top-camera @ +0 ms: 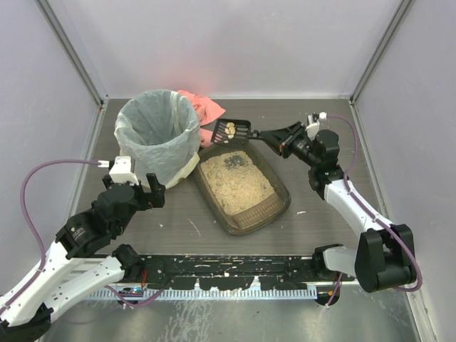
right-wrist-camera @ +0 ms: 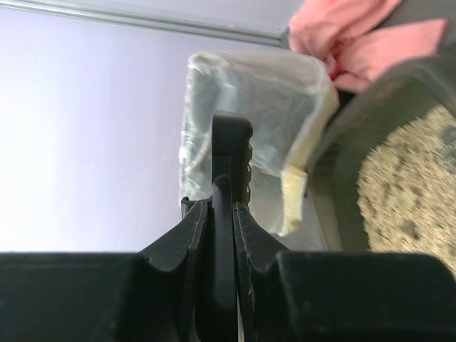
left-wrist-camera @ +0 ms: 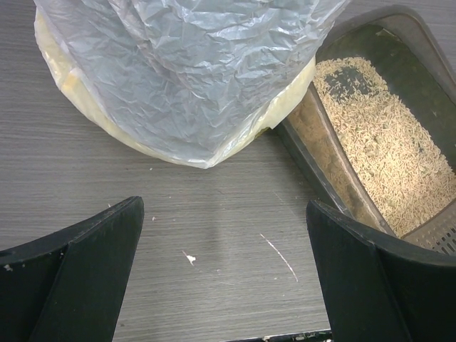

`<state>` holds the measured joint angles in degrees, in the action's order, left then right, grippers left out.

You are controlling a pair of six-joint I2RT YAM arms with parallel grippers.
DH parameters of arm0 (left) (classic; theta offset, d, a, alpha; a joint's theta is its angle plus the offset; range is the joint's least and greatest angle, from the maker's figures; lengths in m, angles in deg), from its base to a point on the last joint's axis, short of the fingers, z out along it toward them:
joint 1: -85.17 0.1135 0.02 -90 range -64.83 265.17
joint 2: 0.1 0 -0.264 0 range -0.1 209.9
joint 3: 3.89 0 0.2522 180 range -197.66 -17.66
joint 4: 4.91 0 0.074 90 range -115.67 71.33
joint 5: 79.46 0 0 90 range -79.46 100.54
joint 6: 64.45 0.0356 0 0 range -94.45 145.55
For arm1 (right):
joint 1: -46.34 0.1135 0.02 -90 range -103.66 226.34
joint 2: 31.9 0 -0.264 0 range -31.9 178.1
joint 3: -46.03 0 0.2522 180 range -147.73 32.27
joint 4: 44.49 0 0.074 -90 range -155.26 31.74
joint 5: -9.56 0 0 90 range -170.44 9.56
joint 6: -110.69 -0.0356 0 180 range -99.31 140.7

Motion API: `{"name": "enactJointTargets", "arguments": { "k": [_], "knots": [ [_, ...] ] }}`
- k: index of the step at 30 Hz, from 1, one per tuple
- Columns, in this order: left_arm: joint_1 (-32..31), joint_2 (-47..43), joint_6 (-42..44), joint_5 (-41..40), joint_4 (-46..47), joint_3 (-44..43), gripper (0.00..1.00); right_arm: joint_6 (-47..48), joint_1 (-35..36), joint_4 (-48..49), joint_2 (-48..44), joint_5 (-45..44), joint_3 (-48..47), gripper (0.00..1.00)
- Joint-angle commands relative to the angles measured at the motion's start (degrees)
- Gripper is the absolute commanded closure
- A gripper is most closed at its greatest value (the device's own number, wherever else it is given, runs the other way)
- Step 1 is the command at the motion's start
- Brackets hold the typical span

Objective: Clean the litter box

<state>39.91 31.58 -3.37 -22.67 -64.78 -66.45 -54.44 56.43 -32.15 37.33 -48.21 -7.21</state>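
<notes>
The litter box (top-camera: 279, 207), a dark brown tray of tan litter, lies at the table's middle; its rim shows in the left wrist view (left-wrist-camera: 335, 171) and the right wrist view (right-wrist-camera: 342, 142). My right gripper (top-camera: 274, 135) (right-wrist-camera: 222, 206) is shut on the handle of a black slotted scoop (top-camera: 233, 130) (right-wrist-camera: 231, 139). The scoop hangs over the box's far end with pale clumps on it, close to the bin. My left gripper (top-camera: 139, 187) (left-wrist-camera: 224, 267) stands open over bare table, in front of the bin and left of the box.
A round bin lined with a white bag (top-camera: 157, 135) (left-wrist-camera: 185, 78) (right-wrist-camera: 242, 92) stands left of the box. A pink cloth (top-camera: 203, 105) (right-wrist-camera: 356, 35) lies behind it. Walls close in the table on three sides. Small white specks (left-wrist-camera: 189, 258) dot the tabletop.
</notes>
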Motion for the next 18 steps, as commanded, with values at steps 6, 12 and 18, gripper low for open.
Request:
{"name": "enactJointTargets", "arguments": {
  "k": [6, 12, 18],
  "knots": [
    [0.10, -1.17, -0.88, -1.07, 0.72, -0.06, 0.02, 0.55, 6.70, -3.96, 4.42, -10.94, -19.19, 0.99],
    [0.12, -1.67, -1.09, -1.18, 0.09, -0.29, 0.02, 9.44, 14.11, -9.66, 13.54, -13.02, -34.63, 0.99],
    [0.15, -2.75, -1.91, -1.24, -0.82, -0.43, 0.02, 20.78, 19.36, -12.91, 22.27, -14.81, -46.60, 0.99]
  ]
}}
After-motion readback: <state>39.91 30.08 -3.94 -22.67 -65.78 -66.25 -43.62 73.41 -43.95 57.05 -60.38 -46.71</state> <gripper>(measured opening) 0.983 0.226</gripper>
